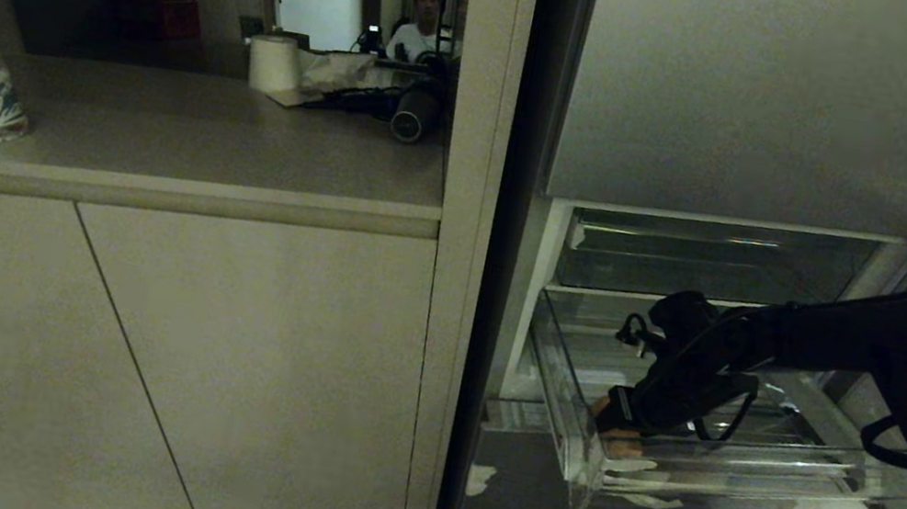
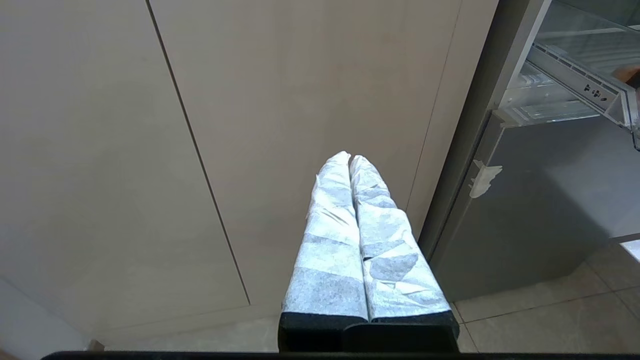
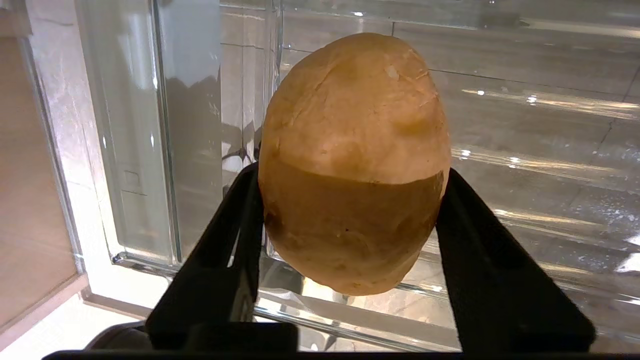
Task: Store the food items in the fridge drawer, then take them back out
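**Right Gripper Closed on Potato Inside Fridge Drawer**

The right gripper is partly closed, one black finger against each flank of the tan-orange potato. In the right wrist view both fingers touch its widest part. In the head view the gripper sits inside the fridge drawer, at about 8 o'clock in the pulled-out bin, near its front left corner.

Handling, as a judgement: the potato looks firm, moderately heavy and dry-skinned, so it should resist crushing. Its oval shape may let it roll or pivot between flat fingers. Hold it across the short axis at the widest girth, as it is held here.

Contents: the drawer shows only the potato; no bell pepper is visible. The shallower bin above, at 12 o'clock from the drawer, appears empty.

The left gripper is parked, its wrapped fingers pressed together, facing the cabinet door.
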